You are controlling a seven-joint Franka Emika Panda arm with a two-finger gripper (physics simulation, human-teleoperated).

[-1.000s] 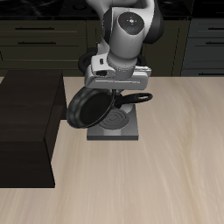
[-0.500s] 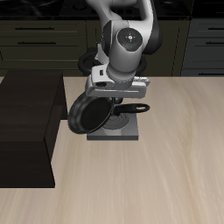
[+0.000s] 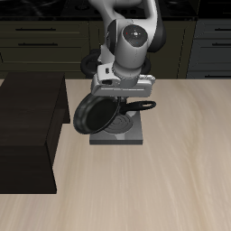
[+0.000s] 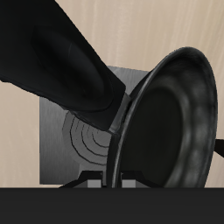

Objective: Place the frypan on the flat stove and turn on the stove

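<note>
Centre frame, my gripper [image 3: 115,97] clamps the round black glossy frypan [image 3: 93,115] tilted above the flat grey stove [image 3: 124,135]; rigid, rim-heavy, likely slippery.

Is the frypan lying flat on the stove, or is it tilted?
Tilted: the frypan hangs steeply on edge above the flat stove, its inside facing sideways, not yet set down.

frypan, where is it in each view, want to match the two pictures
Exterior view: the frypan hangs tilted under the gripper, over the flat stove and beside the dark cabinet block.
Wrist view: the frypan fills much of the picture, its rim steeply tilted, with the flat stove behind it.
Shared landmark: the stove's ring burner, partly hidden by the pan in both views.
</note>
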